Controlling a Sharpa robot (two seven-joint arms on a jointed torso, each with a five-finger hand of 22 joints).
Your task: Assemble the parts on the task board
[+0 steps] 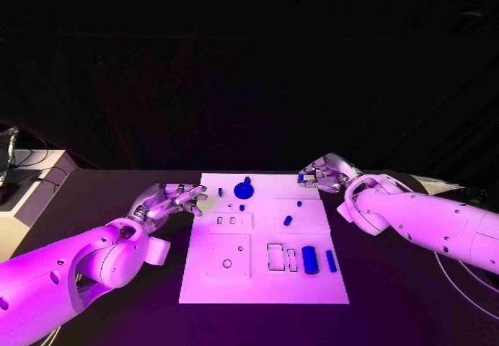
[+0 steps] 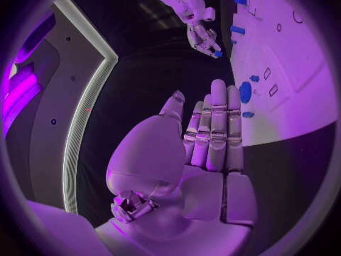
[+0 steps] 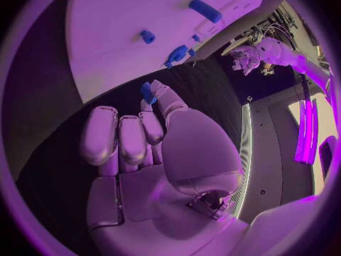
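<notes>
Head view: my right hand (image 1: 320,175) pinches a small blue part (image 1: 301,177) at the task board's (image 1: 265,285) far right corner. Left wrist view: my left hand (image 2: 213,133) is flat, empty, beside the board. Right wrist view: the part (image 3: 146,92) sits at the fingertips; I judge insertion is next, needing alignment over its slot.

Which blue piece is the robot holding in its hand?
The small blue piece pinched in the right hand, by the far right corner of the task board. The other blue pieces, like the round blue disc, sit on the board untouched.
</notes>
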